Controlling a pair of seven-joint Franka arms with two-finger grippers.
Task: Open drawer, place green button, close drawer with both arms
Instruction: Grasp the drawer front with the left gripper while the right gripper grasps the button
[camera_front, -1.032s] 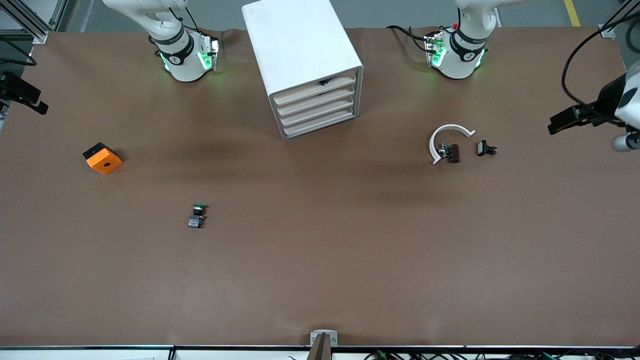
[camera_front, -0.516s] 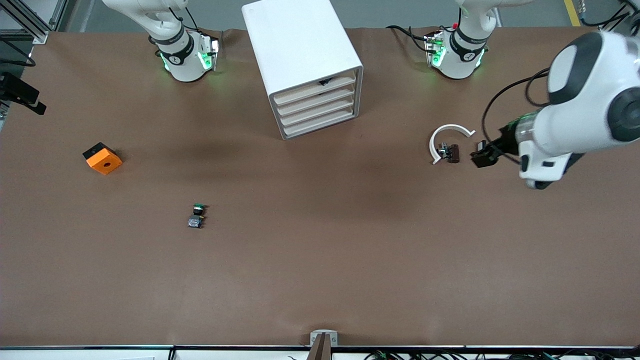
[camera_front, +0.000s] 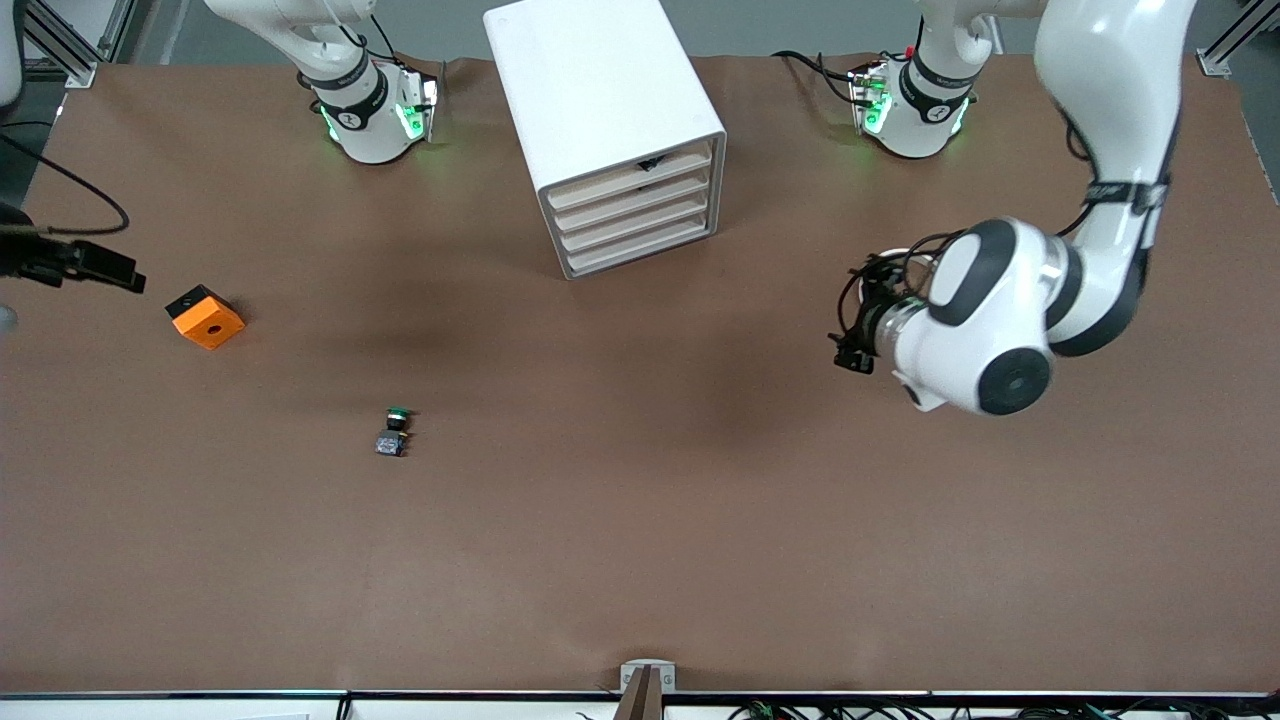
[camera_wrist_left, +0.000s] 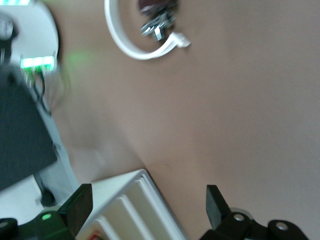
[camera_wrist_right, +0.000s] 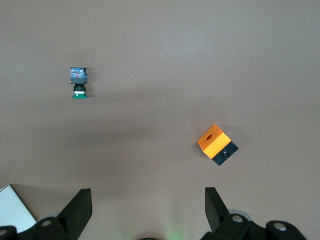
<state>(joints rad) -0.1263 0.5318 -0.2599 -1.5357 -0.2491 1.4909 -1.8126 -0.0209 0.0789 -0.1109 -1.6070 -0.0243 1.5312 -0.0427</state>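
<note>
Drawer (camera_front: 632, 181) shut in cabinet (camera_front: 600, 90), button (camera_front: 393, 432) loose on table (camera_front: 640, 560), nearer cam.
L gripper (camera_wrist_left: 145, 205) jaws wide, empty, over table by white curved strip (camera_wrist_left: 131, 44); I'd aim it at drawer front. R gripper (camera_wrist_right: 148, 200) wide, empty, over orange cube (camera_wrist_right: 217, 144), not yet lined up for button pick.

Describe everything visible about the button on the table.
The button is tiny: a round green cap on a dark grey-black body with a greyish metallic end. It lies on its side on the brown table, cap pointing toward the robots' bases, nearer the front camera than the orange cube. Nothing touches it.
</note>
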